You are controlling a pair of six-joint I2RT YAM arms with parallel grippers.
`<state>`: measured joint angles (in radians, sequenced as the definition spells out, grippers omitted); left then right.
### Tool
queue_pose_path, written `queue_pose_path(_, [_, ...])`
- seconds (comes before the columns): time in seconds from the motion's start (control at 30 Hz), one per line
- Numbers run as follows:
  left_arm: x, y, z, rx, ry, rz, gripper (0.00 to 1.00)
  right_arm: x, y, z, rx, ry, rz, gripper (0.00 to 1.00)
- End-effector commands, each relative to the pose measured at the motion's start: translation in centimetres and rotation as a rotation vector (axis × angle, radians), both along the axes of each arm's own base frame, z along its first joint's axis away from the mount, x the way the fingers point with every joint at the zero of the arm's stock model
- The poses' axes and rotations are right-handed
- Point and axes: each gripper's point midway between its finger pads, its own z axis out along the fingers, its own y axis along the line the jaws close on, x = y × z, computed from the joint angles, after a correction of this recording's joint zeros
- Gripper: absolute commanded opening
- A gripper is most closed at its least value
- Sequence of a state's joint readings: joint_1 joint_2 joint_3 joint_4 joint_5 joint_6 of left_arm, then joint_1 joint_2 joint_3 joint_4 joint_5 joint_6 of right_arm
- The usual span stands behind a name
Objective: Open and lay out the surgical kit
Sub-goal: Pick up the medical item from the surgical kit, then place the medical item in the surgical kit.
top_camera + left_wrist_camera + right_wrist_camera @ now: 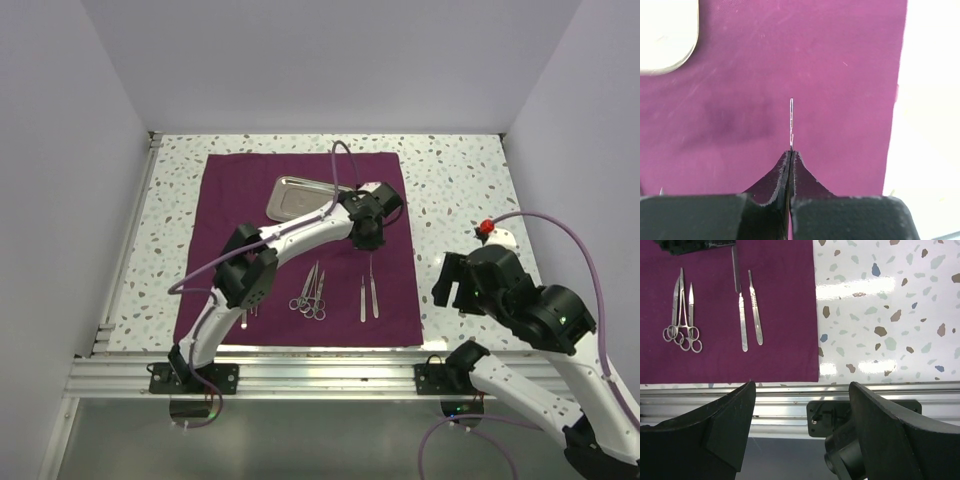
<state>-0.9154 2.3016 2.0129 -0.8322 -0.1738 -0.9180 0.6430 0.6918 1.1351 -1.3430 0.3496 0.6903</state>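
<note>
Cloth (232, 205) lies flat and purple; left jaws clamp a slim steel instrument (791, 117), right jaws apart.

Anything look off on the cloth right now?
The scissors lie piled together, rings overlapping, unlike the two handles laid apart beside them. The tray sits slightly askew on the cloth. Otherwise nothing odd; the left gripper is shut on a thin tool.
</note>
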Motion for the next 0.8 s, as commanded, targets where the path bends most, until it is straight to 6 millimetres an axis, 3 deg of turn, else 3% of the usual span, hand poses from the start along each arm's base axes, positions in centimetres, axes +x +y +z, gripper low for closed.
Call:
queue_pose_path(0.0, [-0.5,-0.8,7.2,-0.109,-0.129,0.053,0.00,-2.5,-1.7,-0.7,-0.023,0.075,-0.036,0.79])
queue_pose_path(0.17, [-4.5,-0.1,8.2,-0.117,-0.110,0.078,0.00,-3.3,-1.4,-1.6,0.019,0.093,-0.037,0.77])
queue_pose_path(0.37, [-9.5,0.6,6.2,-0.062,-0.079,0.075,0.00,-3.8,-1.0,-2.6,0.060,0.109,-0.049,0.76])
queue_pose_path(0.43, [-10.2,0.7,5.2,-0.042,-0.068,0.062,0.00,-4.1,-1.1,-2.8,0.072,0.111,-0.051,0.76])
queue_pose_path(0.7, [-9.6,0.4,3.2,0.021,-0.099,0.041,0.01,-5.4,-1.4,-3.4,0.109,0.133,-0.084,0.75])
queue_pose_path(0.77, [-9.6,0.3,3.0,0.024,-0.095,0.039,0.15,-5.7,-1.7,-3.5,0.115,0.135,-0.095,0.75])
